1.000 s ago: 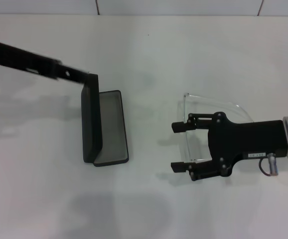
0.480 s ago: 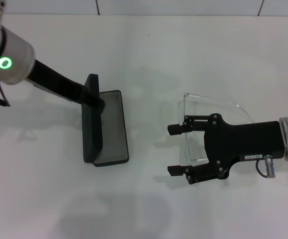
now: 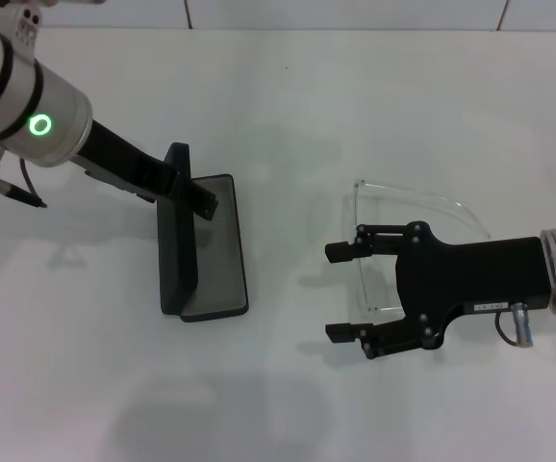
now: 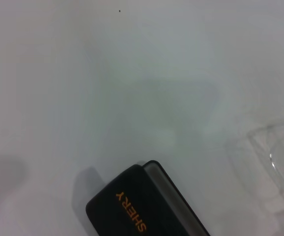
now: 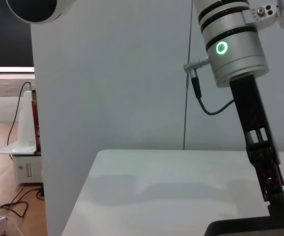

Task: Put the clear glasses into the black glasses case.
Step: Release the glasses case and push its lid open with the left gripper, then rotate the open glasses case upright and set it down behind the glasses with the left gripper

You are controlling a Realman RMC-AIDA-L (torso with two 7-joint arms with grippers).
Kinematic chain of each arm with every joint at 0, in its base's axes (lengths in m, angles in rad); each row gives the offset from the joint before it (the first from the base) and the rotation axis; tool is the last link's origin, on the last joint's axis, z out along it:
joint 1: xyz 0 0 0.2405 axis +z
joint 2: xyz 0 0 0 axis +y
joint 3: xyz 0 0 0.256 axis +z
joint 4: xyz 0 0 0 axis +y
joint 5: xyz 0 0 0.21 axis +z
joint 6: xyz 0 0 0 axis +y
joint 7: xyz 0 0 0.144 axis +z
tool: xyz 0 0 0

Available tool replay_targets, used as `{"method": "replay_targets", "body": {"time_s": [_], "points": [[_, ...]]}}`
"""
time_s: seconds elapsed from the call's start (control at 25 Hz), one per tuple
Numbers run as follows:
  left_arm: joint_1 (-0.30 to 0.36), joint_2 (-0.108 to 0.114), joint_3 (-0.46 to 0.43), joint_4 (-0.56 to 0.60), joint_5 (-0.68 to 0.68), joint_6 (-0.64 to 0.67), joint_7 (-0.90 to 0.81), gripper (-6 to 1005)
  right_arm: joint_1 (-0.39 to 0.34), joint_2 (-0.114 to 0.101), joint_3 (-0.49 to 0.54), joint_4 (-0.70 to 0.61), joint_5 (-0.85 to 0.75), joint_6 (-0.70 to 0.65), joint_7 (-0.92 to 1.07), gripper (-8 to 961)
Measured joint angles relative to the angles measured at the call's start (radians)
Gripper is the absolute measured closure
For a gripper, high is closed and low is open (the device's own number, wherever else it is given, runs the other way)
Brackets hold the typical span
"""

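Two arms reach in over the white desk (image 3: 288, 106), and the black glasses case (image 3: 201, 250) serves as the landmark between them. The case lies open, its grey-lined tray flat on the desk and its lid standing upright along the tray's left edge. The left hand (image 3: 184, 191) comes down from the upper left onto the far end of that raised lid; whether its fingers are spread or pressed onto the lid cannot be told, since the arm hides them. In the left wrist view the outside of the case (image 4: 142, 209) shows orange "SHERY" lettering, with the clear glasses (image 4: 272, 157) faintly visible farther off.

To the right of the case, well apart from it, the clear glasses (image 3: 403, 217) rest on the desk, lens front turned toward the case and arms pointing away. The right hand (image 3: 345, 293) hovers over the nearer part of the glasses, its two black fingers spread wide and pointing at the case, gripping nothing. The right wrist view looks across the desk at the left arm (image 5: 240, 69), whose ring light glows green.
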Motion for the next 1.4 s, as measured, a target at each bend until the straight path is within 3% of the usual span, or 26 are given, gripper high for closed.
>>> {"method": "replay_targets", "body": {"time_s": [0.4, 0.84, 1.08, 1.16, 1.4], "points": [[-0.025, 0.001, 0.001, -0.108, 0.002, -0.049, 0.006, 155, 0.003, 0.0, 0.0, 0.002, 0.0, 0.001, -0.001, 158], [-0.022, 0.003, 0.038, -0.106, 0.028, -0.061, 0.024, 166, 0.001, 0.0, 0.0, -0.002, 0.0, 0.002, 0.001, 157], [-0.019, 0.003, 0.045, -0.087, 0.03, -0.057, 0.027, 369, 0.0, 0.0, 0.0, -0.002, 0.0, 0.002, 0.001, 157], [-0.017, 0.003, 0.056, -0.077, 0.031, -0.056, 0.032, 616, 0.0, 0.0, 0.0, -0.002, 0.0, 0.002, 0.0, 157], [-0.016, 0.002, 0.066, -0.064, 0.032, -0.056, 0.061, 665, 0.002, 0.0, 0.0, 0.001, 0.0, 0.001, -0.001, 157]]}}
